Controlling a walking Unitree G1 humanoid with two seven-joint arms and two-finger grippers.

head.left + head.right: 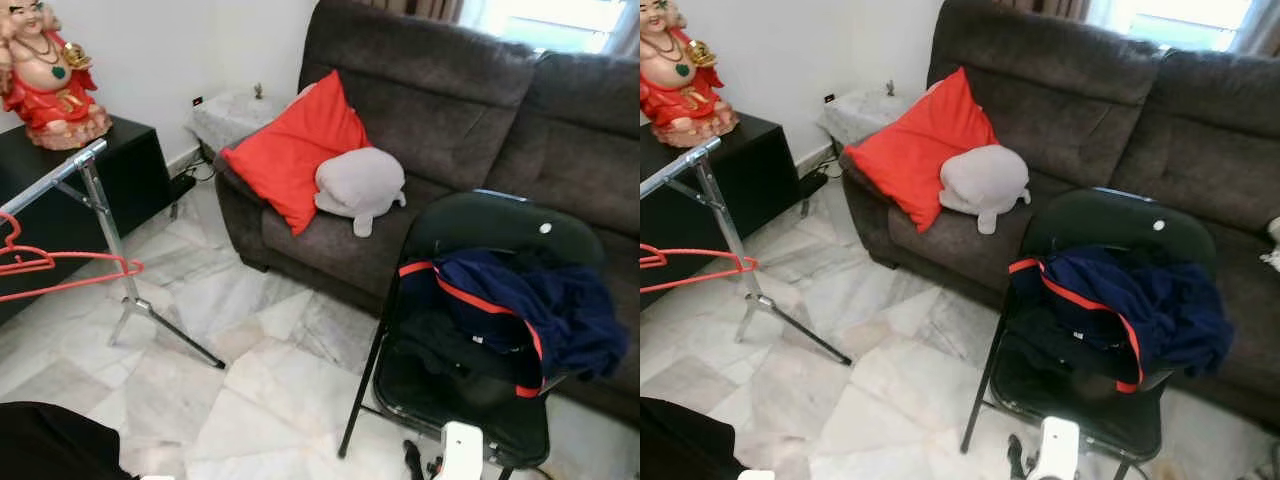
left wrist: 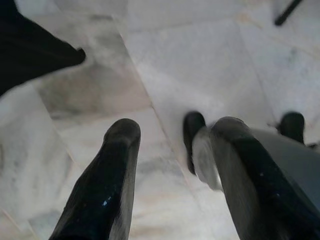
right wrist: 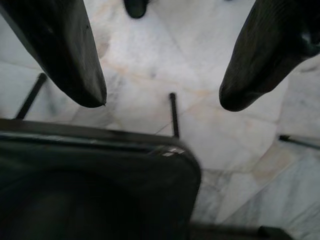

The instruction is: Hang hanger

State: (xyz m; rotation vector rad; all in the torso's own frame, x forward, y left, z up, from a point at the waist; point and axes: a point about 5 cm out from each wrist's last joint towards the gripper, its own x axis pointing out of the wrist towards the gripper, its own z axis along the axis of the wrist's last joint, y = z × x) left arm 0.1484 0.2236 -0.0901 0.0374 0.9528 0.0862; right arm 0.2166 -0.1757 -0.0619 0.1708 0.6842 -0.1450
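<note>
A red hanger [image 1: 62, 272] hangs at the far left, its hook up by the sloping chrome rail of a clothes rack [image 1: 98, 200]; where the hook meets the rail lies at the picture's edge. A navy jacket with red trim [image 1: 530, 310] lies heaped on a black folding chair [image 1: 490, 225] at the right. My left gripper [image 2: 175, 129] is open over the marble floor with nothing between its fingers. My right gripper [image 3: 164, 99] is open too, low above the chair's front edge [image 3: 100, 145], holding nothing.
A dark grey sofa [image 1: 450, 110] with a red cushion [image 1: 295, 145] and a grey plush [image 1: 358, 185] runs along the back. A black cabinet [image 1: 135, 165] bearing a red figurine [image 1: 45, 75] stands behind the rack. The rack's foot [image 1: 175, 335] slants across the floor.
</note>
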